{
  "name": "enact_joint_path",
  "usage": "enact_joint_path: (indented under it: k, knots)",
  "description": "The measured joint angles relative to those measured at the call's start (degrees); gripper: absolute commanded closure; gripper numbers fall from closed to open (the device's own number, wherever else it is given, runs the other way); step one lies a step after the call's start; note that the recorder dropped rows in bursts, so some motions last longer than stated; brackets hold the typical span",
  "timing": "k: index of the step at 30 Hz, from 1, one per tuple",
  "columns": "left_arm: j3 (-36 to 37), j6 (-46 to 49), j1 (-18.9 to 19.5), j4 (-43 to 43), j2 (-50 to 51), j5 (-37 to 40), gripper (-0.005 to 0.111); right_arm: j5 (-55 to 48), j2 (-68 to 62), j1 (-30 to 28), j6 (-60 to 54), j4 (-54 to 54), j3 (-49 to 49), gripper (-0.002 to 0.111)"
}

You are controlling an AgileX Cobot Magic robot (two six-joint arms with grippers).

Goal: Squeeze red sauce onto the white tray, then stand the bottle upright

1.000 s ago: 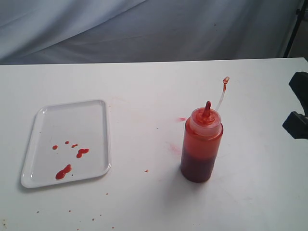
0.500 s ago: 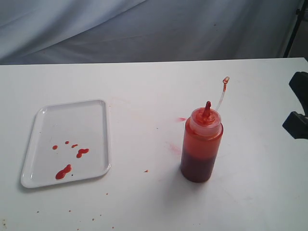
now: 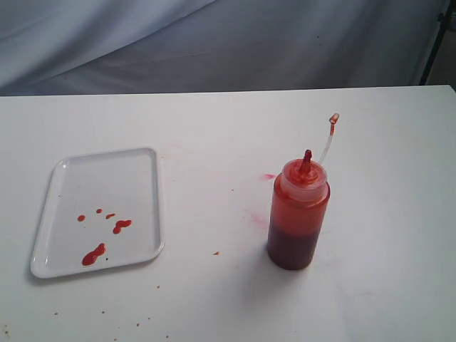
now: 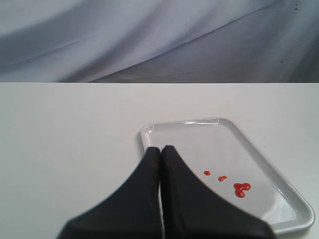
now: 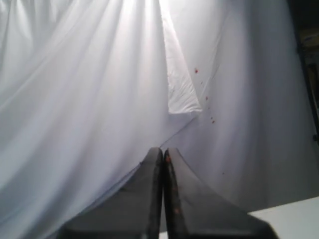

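White glossy plastic at the lower left of the exterior view is the white tray [image 3: 107,178], lying flat where it lay a second ago. The red sauce [image 3: 93,254] sits as the same few blobs in its nearer half. Faint red smears [image 3: 258,219] mark the table [image 3: 214,121] right of centre, unchanged. Just right of them the bottle [image 3: 298,214] stands upright in the same spot, its nozzle [image 3: 307,160] up and its thin tether [image 3: 327,146] arching to the upper right. At the right edge, the dark gripper parts seen a second ago have gone from the frame.

The tray's left rim lies near the table's left side, and its near rim stands back from the lower edge. A wide bare strip separates tray and bottle, which are well apart. More bare table runs behind both to the far edge, where grey cloth [image 3: 214,43] hangs. Open table also lies right of the bottle.

In the wrist views, the left gripper [image 4: 161,148] is fully closed on nothing short of the tray. The right gripper [image 5: 163,150] is likewise pressed closed and empty, facing the cloth.
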State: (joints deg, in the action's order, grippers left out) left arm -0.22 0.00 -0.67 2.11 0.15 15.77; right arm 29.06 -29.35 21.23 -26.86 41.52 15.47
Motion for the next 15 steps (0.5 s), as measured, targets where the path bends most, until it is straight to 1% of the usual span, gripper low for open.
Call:
enact_joint_path:
  k: [6, 15]
  knots:
    - [0.00, 0.00, 0.00, 0.00, 0.00, 0.00, 0.107, 0.12, 4.35, -3.93, 0.00, 0.00, 0.00, 0.108]
    - [0.00, 0.00, 0.00, 0.00, 0.00, 0.00, 0.107, 0.93, 4.86, -4.17, 0.00, 0.04, 0.00, 0.108]
